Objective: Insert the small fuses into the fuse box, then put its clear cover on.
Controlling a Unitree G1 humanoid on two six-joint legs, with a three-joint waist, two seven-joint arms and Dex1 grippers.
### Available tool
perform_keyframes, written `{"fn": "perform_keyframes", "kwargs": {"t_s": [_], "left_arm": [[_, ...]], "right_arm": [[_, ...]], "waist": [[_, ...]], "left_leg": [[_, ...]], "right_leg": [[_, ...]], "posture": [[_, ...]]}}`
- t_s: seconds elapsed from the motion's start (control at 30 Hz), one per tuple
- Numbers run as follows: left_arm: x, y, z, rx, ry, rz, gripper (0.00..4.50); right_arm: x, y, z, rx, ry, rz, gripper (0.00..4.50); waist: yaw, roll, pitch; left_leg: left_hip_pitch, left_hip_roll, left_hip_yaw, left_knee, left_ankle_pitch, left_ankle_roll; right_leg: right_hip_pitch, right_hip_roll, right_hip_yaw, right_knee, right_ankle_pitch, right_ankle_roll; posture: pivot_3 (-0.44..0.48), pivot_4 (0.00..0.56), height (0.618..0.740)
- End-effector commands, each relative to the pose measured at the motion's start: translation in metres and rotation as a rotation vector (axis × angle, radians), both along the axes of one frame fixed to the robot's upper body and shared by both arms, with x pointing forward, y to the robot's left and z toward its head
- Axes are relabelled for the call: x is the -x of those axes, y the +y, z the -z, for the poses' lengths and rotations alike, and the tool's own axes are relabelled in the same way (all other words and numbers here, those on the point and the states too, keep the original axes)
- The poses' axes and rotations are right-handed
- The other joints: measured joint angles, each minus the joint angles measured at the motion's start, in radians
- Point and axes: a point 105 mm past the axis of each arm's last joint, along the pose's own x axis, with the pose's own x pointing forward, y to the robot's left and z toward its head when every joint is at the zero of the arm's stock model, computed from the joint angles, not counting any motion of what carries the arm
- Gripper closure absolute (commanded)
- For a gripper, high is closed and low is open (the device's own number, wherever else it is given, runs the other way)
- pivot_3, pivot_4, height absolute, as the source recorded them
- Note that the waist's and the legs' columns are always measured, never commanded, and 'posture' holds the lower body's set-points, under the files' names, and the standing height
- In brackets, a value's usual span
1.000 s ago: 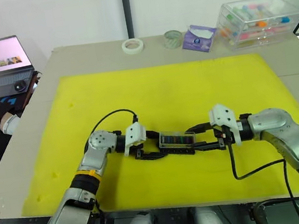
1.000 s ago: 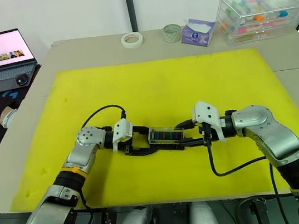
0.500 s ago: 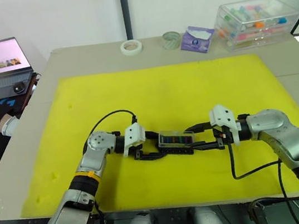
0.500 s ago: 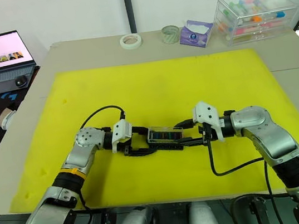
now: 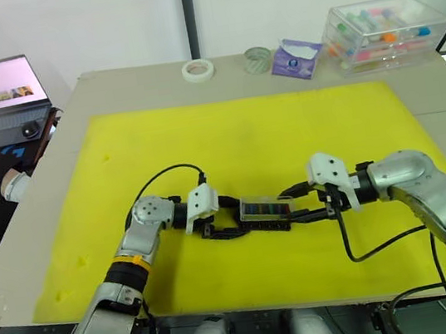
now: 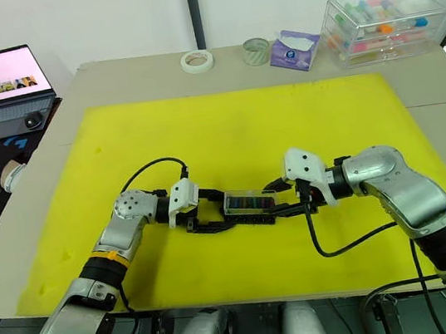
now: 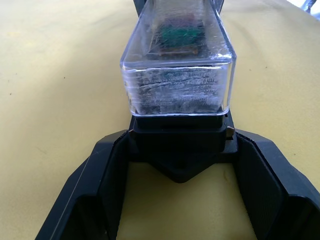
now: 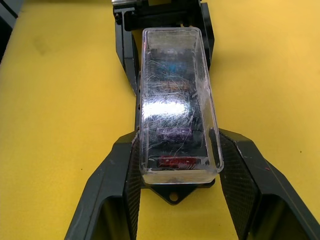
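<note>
**Fuse box, covered, held at both ends**

Since a second ago: right forearm raised and swung slightly; box and both grippers unmoved on the mat.

- Fuse box (image 6: 248, 208): black block, mid-front of yellow mat (image 6: 241, 122), lying lengthwise between the grippers.
- Clear cover (image 8: 176, 100): seated on top; small fuses (image 8: 177, 161) visible beneath.
- Left gripper (image 6: 205, 218): fingers partly closed, clamping the box's left end.
- Right gripper (image 6: 289, 205): fingers partly closed, flanking and touching the right end.
- Table's far edge: tape roll (image 6: 197, 60), storage case (image 6: 384, 23).
</note>
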Motion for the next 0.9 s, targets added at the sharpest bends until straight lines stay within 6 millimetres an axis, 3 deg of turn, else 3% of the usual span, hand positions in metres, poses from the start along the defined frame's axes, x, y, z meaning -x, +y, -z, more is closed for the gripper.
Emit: {"fn": "perform_keyframes", "kwargs": {"t_s": [0.03,0.57,0.73,0.9], "left_arm": [[0.0087,-0.0058,0.0107,-0.03,0.028,0.047,1.77],[0.0104,-0.0046,0.0126,-0.028,0.026,0.042,1.77],[0.0104,-0.0048,0.0133,-0.028,0.022,0.038,1.77],[0.0102,-0.0055,0.0135,-0.028,0.019,0.039,1.77]], "right_arm": [[-0.0064,-0.0067,0.0083,0.07,0.017,0.051,2.65],[-0.0081,-0.0107,0.0109,0.088,0.005,0.043,2.65],[-0.0082,-0.0089,0.0051,0.067,-0.007,0.04,1.01],[-0.0095,-0.0096,0.0028,0.047,-0.014,0.048,1.01]], "waist": [[0.0,0.0,0.0],[0.0,0.0,0.0],[0.001,0.001,0.0],[0.002,0.001,0.0]], "left_leg": [[0.0,0.0,0.0,0.0,0.0,0.0],[0.0,0.0,0.0,0.0,0.0,0.0],[-0.001,-0.001,0.0,0.0,0.0,0.0],[-0.003,-0.001,0.0,0.0,0.0,0.0]], "right_leg": [[0.0,0.0,0.0,0.0,0.0,0.0],[0.0,0.0,0.0,0.0,0.0,0.0],[-0.001,-0.001,0.0,0.0,0.0,0.0],[-0.003,-0.001,0.0,0.0,0.0,0.0]], "posture": [[0.0,0.15,0.74],[0.0,0.15,0.74],[0.0,0.15,0.74],[0.0,0.15,0.74]]}}
